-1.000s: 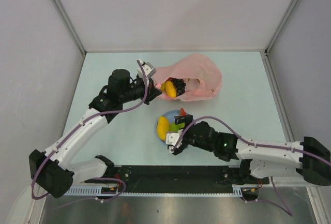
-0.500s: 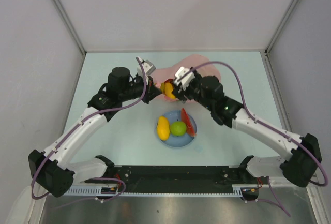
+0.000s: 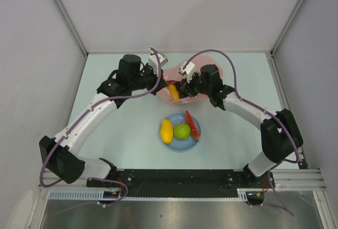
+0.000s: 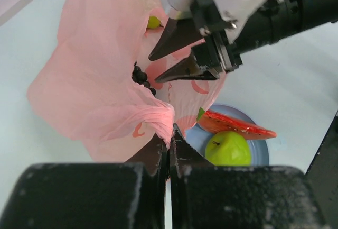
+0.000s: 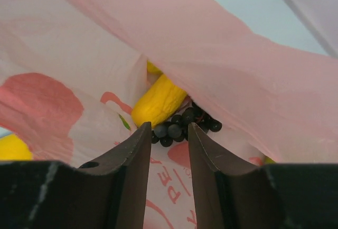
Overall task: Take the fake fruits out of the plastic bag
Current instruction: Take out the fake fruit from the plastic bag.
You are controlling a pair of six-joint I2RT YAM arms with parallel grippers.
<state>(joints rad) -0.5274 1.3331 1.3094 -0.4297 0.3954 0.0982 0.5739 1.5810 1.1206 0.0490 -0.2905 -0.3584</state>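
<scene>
Risk of closing on loose film rather than grape bunch (image 5: 185,122), with right gripper (image 5: 169,129) part-spread inside pink plastic bag (image 4: 95,86) and bunch just ahead, touching yellow fruit (image 5: 158,101). Note left gripper (image 4: 170,135) pinched tight on bag rim; expect slip or tear under any tug.

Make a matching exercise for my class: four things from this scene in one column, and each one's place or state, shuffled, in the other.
1. green apple
2. grape bunch
3. left pincer
4. right pincer

A. open at the mouth of the pink bag
B. on the blue plate
C. shut on the bag's edge
D. inside the bag

Pairs: 1-B, 2-D, 3-C, 4-A.
</scene>
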